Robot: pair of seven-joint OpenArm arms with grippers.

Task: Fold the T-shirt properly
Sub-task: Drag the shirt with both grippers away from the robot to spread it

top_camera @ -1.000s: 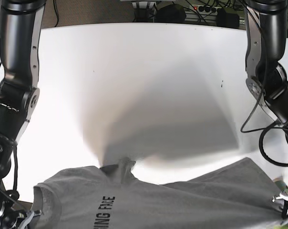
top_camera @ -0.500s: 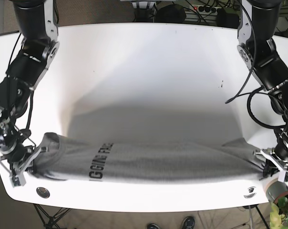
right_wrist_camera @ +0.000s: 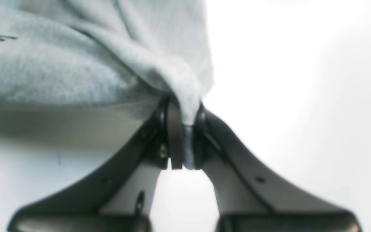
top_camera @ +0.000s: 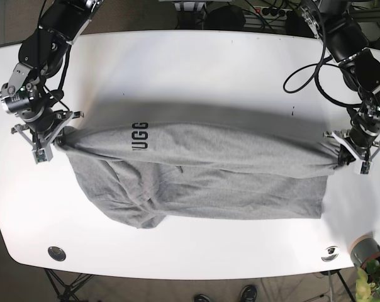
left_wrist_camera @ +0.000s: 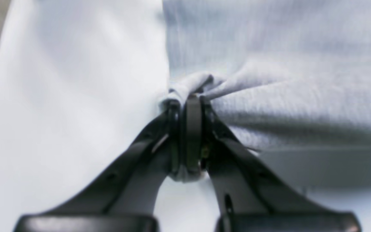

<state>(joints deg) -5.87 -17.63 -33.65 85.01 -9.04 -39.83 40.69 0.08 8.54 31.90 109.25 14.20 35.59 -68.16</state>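
Note:
A grey T-shirt [top_camera: 196,173] with dark lettering is stretched across the white table [top_camera: 196,69] between my two grippers. Its upper edge is pulled taut and the lower part lies rumpled on the table. My left gripper [top_camera: 345,155], at the base view's right, is shut on a bunched corner of the shirt; the left wrist view shows the gripper [left_wrist_camera: 187,96] pinching the grey cloth [left_wrist_camera: 269,80]. My right gripper [top_camera: 55,139], at the base view's left, is shut on the other corner; the right wrist view shows the gripper [right_wrist_camera: 184,106] with cloth [right_wrist_camera: 76,64] pinched between its fingers.
Dark cables and a power strip [top_camera: 265,12] lie behind the table's far edge. A round grey fitting [top_camera: 56,253] sits near the front left corner, another fitting [top_camera: 330,253] near the front right. A grey cup [top_camera: 366,251] and green leaves [top_camera: 379,277] stand off the front right corner.
Both grippers have moved away from the table's front edge toward the middle, carrying the shirt's corners. The shirt now lies spread further back on the table.

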